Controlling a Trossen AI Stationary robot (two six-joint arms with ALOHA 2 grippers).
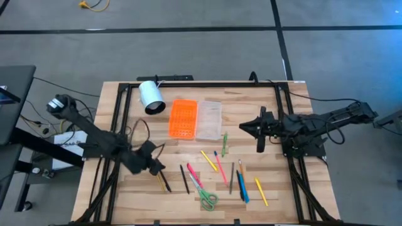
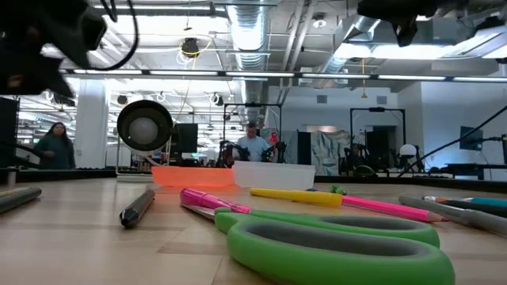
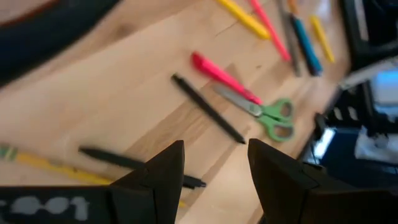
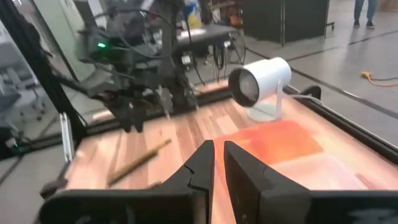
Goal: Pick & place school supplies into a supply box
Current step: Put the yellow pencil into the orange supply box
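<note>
The flat plastic case (image 1: 195, 119), bright orange lid beside its clear tray, lies opened near the middle of the wooden table (image 1: 276, 194), presumably ready for loading. About a dozen thin pens and pencils (image 1: 220, 168) and one pair of green-handled scissors (image 1: 207, 199) lie scattered in front of it. The left hand (image 1: 152, 164) hovers spread and empty over two dark pens; the right hand (image 1: 260, 135), fingers nearly together, carries nothing visible.

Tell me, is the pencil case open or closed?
Open. The orange lid lies flat beside the clear tray, both facing up.
</note>
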